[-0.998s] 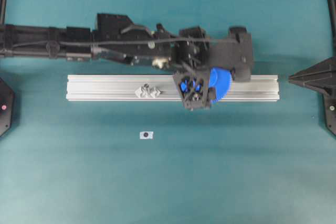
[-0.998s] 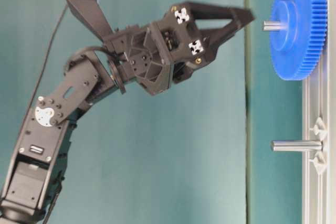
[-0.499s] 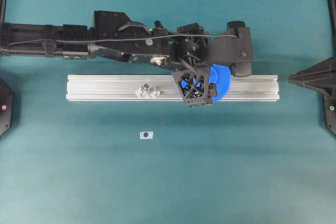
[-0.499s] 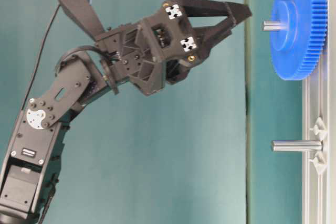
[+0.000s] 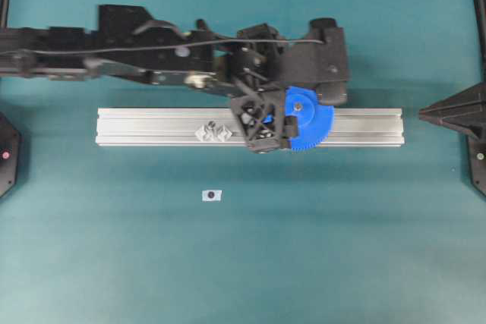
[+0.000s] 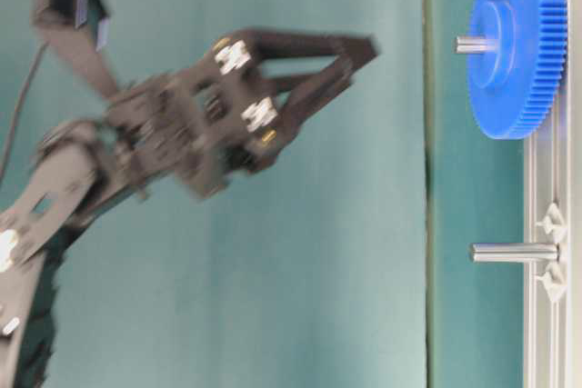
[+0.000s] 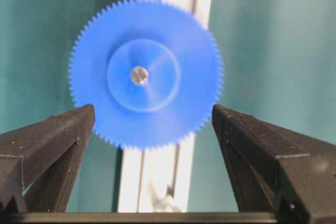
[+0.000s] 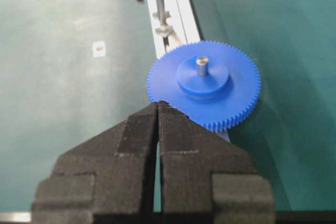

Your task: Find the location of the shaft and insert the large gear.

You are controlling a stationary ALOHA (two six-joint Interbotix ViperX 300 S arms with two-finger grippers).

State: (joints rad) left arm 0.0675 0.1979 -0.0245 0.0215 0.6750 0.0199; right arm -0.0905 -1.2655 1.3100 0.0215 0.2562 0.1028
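The overhead view looks straight down on the whole aluminium rail [image 5: 152,127]. The table-level view sits low and close, turned sideways (the rail [image 6: 546,315] runs along its right edge). The 2 wrist views are nearest: the left faces the large gear [image 7: 146,73] head-on, the right looks along the rail over it [image 8: 205,85]. All 4 share the gear.
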